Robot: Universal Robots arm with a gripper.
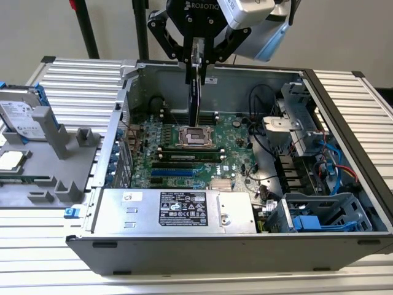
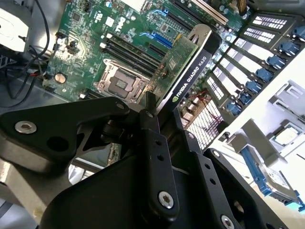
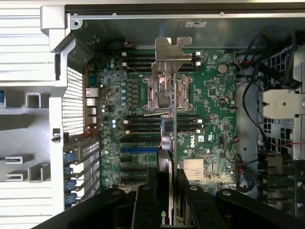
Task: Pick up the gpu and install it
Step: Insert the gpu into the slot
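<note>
gpu (image 1: 194, 98) above motherboard (image 1: 241, 140) | motherboard in case (image 1: 215, 249) | hard drive (image 1: 21, 117) outside case

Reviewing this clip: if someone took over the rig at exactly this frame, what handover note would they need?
Pincer: shut on the gpu, gripping its upper edge. The card hangs on edge, connector edge down.
Where: inside the open top of the computer case, above the motherboard and close to the processor socket.
Done: the gpu is picked up and held over the board.
Left: it is not seated. The blue expansion slots have no card in them.
</note>
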